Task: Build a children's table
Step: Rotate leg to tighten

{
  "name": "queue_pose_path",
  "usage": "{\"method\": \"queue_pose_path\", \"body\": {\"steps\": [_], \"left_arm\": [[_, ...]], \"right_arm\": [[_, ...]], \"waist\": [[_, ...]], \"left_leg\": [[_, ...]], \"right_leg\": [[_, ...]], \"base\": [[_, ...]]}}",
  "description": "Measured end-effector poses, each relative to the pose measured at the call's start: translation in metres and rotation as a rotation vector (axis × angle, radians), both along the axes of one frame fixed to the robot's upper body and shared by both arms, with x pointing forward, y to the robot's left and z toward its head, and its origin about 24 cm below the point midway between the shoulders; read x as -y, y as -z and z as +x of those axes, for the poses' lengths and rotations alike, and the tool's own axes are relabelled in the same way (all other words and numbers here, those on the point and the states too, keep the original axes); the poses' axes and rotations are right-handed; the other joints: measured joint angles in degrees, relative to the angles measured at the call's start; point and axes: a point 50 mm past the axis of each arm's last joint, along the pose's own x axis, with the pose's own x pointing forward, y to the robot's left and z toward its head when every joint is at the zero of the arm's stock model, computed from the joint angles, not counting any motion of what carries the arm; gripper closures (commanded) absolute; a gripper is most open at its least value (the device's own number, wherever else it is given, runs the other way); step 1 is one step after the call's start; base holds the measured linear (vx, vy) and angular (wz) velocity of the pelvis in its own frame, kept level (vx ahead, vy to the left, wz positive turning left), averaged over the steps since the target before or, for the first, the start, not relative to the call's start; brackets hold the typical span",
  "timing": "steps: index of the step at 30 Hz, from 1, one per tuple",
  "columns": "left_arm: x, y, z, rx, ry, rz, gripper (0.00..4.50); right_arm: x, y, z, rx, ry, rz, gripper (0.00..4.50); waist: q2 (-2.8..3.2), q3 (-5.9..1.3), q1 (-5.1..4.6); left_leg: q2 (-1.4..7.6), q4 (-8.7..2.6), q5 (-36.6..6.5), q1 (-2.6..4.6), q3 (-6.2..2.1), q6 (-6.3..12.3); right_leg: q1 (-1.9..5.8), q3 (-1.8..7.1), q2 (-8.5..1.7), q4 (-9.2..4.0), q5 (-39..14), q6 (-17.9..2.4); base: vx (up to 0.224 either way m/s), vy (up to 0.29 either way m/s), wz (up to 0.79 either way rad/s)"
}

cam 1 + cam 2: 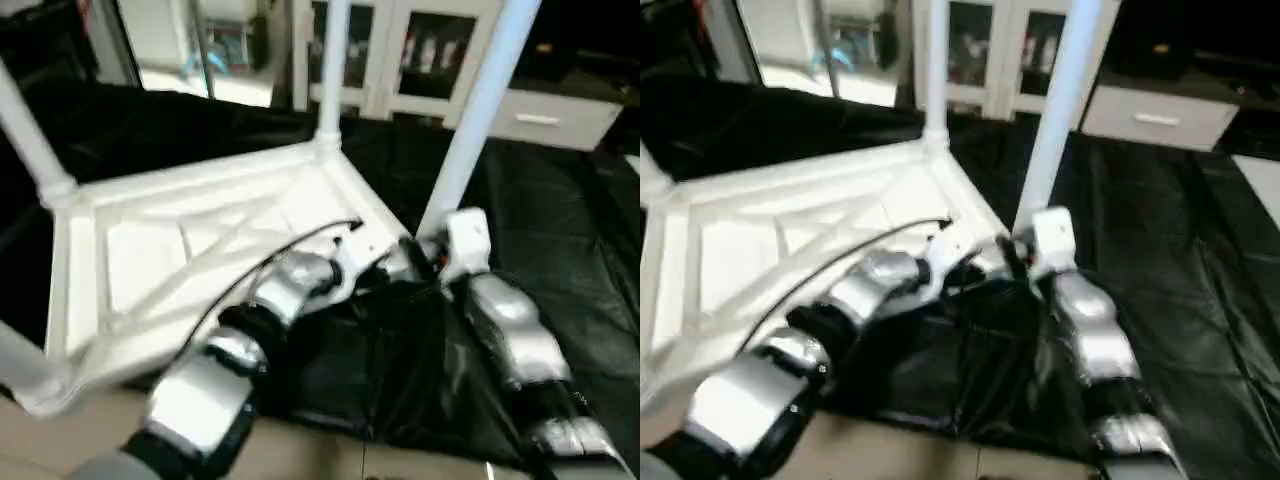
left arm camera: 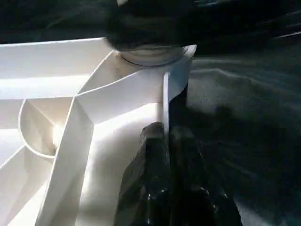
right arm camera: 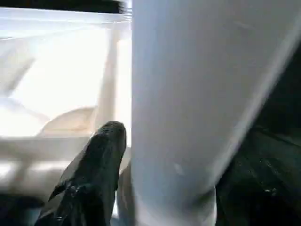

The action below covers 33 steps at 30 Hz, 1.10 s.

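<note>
We look down on a black plastic sheet (image 1: 560, 230) that covers a work table across the middle and right of the frame, with a strip of pale bare floor (image 1: 300, 450) along the bottom edge. On the sheet, filling the left and centre of the frame, lies the white plastic rectangular tabletop (image 1: 150, 260), underside up, so we see its X-shaped ribs and raised rim.

Four long white tube legs stand in its corners. One leg (image 1: 330, 60) rises at the top centre from the far corner socket. A second leg (image 1: 480, 110) leans up toward the upper right from the corner nearest the arms. A third leg (image 1: 30, 140) stands at the upper left edge, and a fourth leg (image 1: 20, 370) shows at the lower left edge.

Behind the sheet, along the top of the frame, stands white cabinet furniture with glass doors (image 1: 420, 70).

Our two silver forearms reach in from the bottom. The left pincer (image 2: 171, 141) sits at the tabletop's rim near the leaning leg's corner; in its wrist view the two black fingers are pressed together with the thin edge of the rim (image 2: 165, 99) just ahead of them, and we cannot tell whether they touch it. The right pincer (image 3: 127, 141) is at the base of the leaning leg, in the centre right of the head views; its wrist view shows one black finger (image 3: 101, 160) lying just beside the tube, and we read the jaws as set around the leg's lower end.
</note>
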Motion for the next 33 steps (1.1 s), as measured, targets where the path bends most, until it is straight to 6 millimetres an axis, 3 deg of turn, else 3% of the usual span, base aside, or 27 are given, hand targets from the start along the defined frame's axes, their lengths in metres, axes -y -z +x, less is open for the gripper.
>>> {"method": "queue_pose_path", "body": {"steps": [2,4,8,13,18,25,26,33], "left_arm": [[-0.006,-0.001,-0.001,-0.003,0.036,-0.003,4.5],[-0.012,-0.001,-0.004,-0.02,0.092,-0.009,4.5],[-0.023,-0.001,-0.011,-0.056,0.214,-0.016,4.5],[-0.043,-0.001,-0.026,-0.095,0.431,0.015,4.5],[-0.047,-0.003,-0.034,-0.15,0.537,0.029,4.5],[-0.047,-0.003,-0.04,-0.204,0.613,0.043,4.5],[-0.047,-0.003,-0.04,-0.204,0.615,0.044,4.5],[-0.047,-0.003,-0.04,-0.206,0.613,0.05,4.5]], "right_arm": [[0.005,-0.004,-0.005,0.007,-0.065,-0.004,1.28],[0.013,-0.013,-0.01,0.016,-0.155,-0.021,0.97],[0.027,-0.033,-0.015,0.049,-0.31,-0.099,0.8],[0.033,-0.029,-0.041,-0.079,-0.63,-0.134,0.38],[0.031,-0.025,-0.053,-0.162,-0.763,-0.069,0.03],[0.029,-0.019,-0.062,-0.211,-0.879,-0.049,0.03],[0.029,-0.019,-0.063,-0.219,-0.892,-0.046,0.3],[0.028,-0.014,-0.067,-0.259,-0.947,-0.035,0.8]], "waist": [[-0.03,0.02,0.06],[-0.05,0.03,0.53],[-0.19,0.06,1.43],[-0.45,0.03,2.95],[-0.55,0.03,3.63],[-0.56,0.02,4.5],[-0.56,0.02,4.64],[-0.73,0.02,4.67]], "left_leg": [[0.12,-0.06,0.01,-0.05,0.01,0.0],[0.18,-0.06,0.01,-0.03,0.1,0.01],[0.3,-0.02,0.01,0.06,0.37,0.0],[0.75,0.01,0.01,0.18,1.14,0.0],[0.74,0.15,0.01,0.13,1.58,0.0],[0.81,0.18,0.0,0.14,1.61,0.01],[0.81,0.19,0.0,0.15,1.61,0.0],[0.8,0.28,0.01,0.21,1.58,-0.01]], "right_leg": [[-0.1,-0.04,0.08,0.04,-0.01,0.01],[-0.15,-0.03,0.09,0.05,-0.02,0.02],[-0.1,0.02,0.07,0.06,-0.02,0.02],[-0.08,-0.02,-0.01,0.07,-0.12,0.13],[-0.07,0.22,-0.15,0.07,-0.13,0.11],[-0.12,0.2,-0.11,0.2,-0.17,0.08],[-0.12,0.2,-0.11,0.25,-0.19,0.08],[-0.12,0.22,-0.14,0.52,-0.29,0.18]], "base": [[0.0,0.0,0.0],[0.0,0.0,0.0],[0.0,0.0,0.0],[0.0,0.0,0.0],[0.0,0.0,0.0],[0.0,0.0,0.0],[0.0,0.0,0.0],[0.0,0.0,0.0]]}}
